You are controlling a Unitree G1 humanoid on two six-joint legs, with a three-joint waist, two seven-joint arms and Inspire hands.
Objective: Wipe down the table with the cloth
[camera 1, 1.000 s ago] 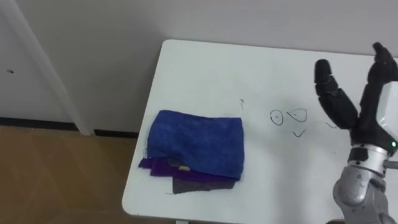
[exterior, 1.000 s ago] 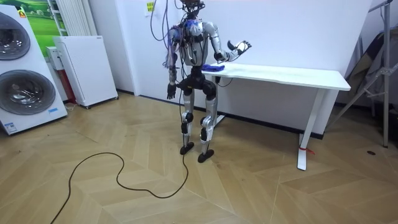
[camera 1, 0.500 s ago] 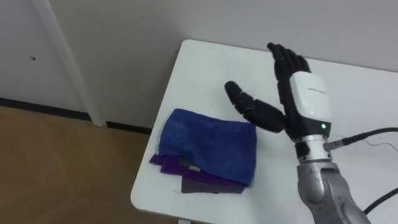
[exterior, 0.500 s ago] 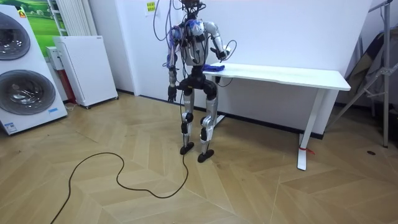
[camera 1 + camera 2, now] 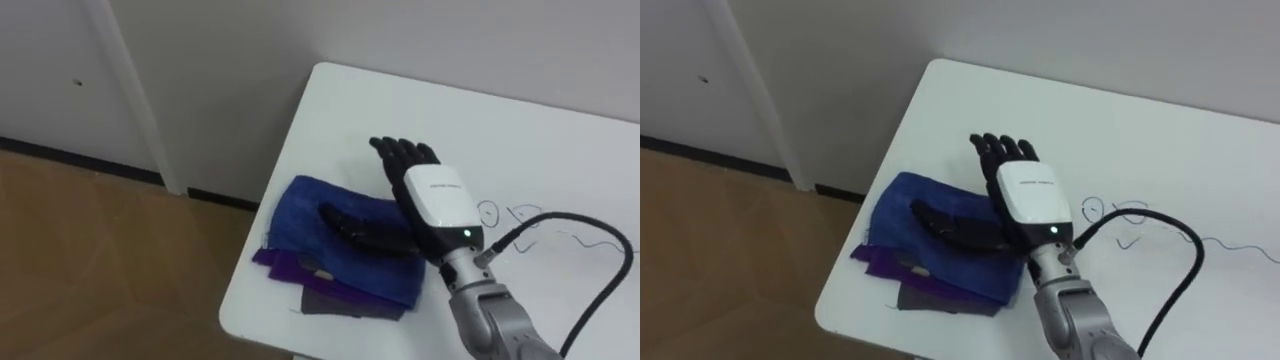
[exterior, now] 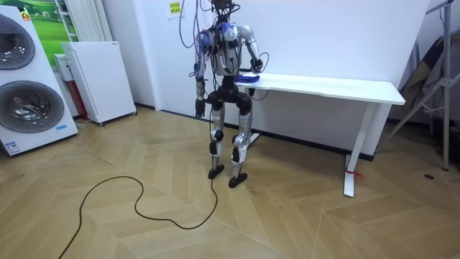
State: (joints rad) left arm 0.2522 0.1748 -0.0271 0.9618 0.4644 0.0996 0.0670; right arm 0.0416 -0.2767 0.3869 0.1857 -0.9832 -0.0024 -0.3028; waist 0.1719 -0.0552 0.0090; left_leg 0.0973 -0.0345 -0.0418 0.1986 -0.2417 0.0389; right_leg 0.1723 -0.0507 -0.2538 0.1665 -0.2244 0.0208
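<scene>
Close to the robot, just left of the right hand's (image 5: 435, 200) wrist, a grey cloth (image 5: 335, 302) and a purple cloth (image 5: 285, 265) peek out at the table's (image 5: 400, 100) near edge. On top of them lies the blue cloth (image 5: 320, 215). It is the thing to wipe with. It sits under the hand and to its left, and its long side runs left to right.

The right hand is spread wide and flat and holds nothing. Its thumb (image 5: 360, 228) reaches left over the blue cloth, and its fingers (image 5: 400, 155) point away over the cloth's far right corner. Whether the palm presses down yet cannot be told. This hand is the near one. The left hand (image 6: 198, 110) hangs low by the robot's side.

Right of the hand, a little apart, are pen marks (image 5: 500, 213) on the white top. Nothing stands between them and the cloth, so a push to the right looks free. Beyond the fingers there is only bare table, then the wall (image 5: 300, 30).
</scene>
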